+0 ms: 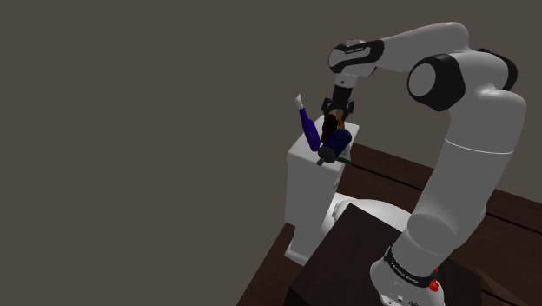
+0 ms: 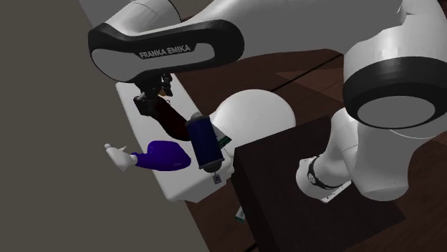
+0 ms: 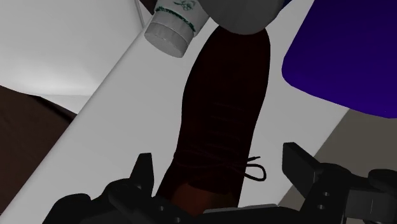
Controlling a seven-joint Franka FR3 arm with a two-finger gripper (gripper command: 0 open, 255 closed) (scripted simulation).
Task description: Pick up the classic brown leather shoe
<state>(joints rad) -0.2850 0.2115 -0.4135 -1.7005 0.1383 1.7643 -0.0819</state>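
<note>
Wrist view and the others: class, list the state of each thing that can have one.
Tool: open, astride the shoe, not clasping it.
Brown shoe: laced, lying on the white surface, ungrasped.
Blue spray bottle: standing upright.
Dark blue canister: lying down, its end grey.

It's dim in here. The light falls from overhead, about twelve o'clock in the shoulder view: the arm is palest along its upper curves and greys off underneath. The wall, out toward nine o'clock, is one flat, even grey-brown. The white tank is the brightest patch, while the floor at four o'clock sinks to near black. In the wrist view the shoe reads almost black, its laces barely picked out, and the blue bottle at two o'clock glows saturated. Edges are crisp throughout.
</note>
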